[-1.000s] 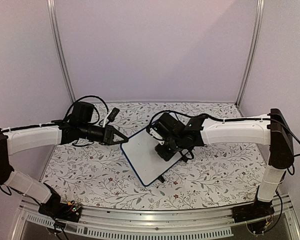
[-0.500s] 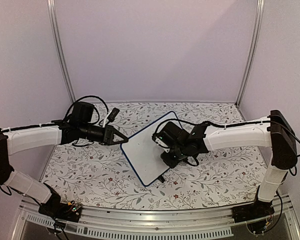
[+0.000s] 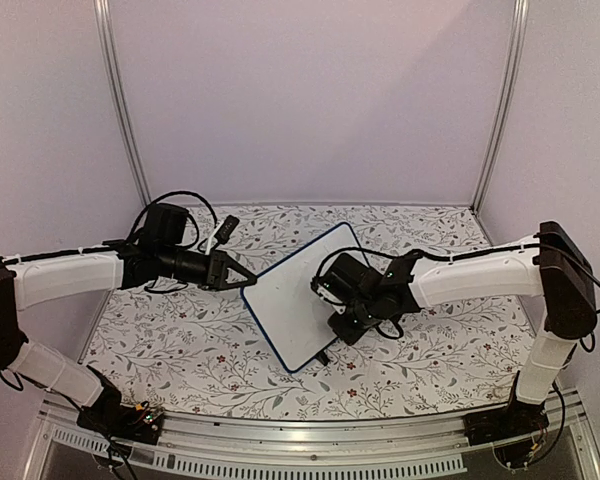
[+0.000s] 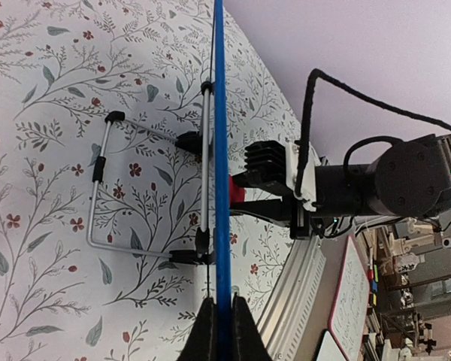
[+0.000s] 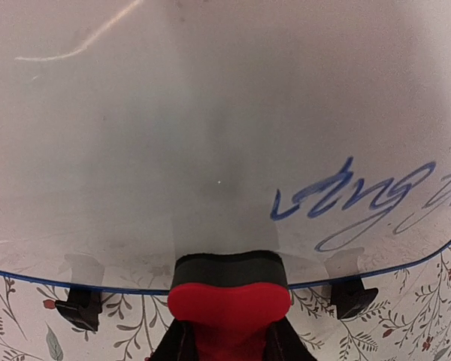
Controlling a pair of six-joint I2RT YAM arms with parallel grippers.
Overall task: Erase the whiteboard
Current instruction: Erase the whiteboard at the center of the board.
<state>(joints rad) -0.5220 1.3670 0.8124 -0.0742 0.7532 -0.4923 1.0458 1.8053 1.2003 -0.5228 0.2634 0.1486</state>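
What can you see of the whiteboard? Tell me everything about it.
The whiteboard is small, glossy white, with rounded corners and a thin blue frame. It stands tilted on the floral table, a wire stand behind it. Blue handwriting marks one side. The left tool pinches its edge; a red eraser in the right tool presses its face.

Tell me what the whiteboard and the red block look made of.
Whiteboard: glossy, smooth white sheet, likely coated board, given its soft reflections; its thin blue rim looks plastic. Red block: matte body, plastic or foam, with a dark fuzzy pad, likely felt.
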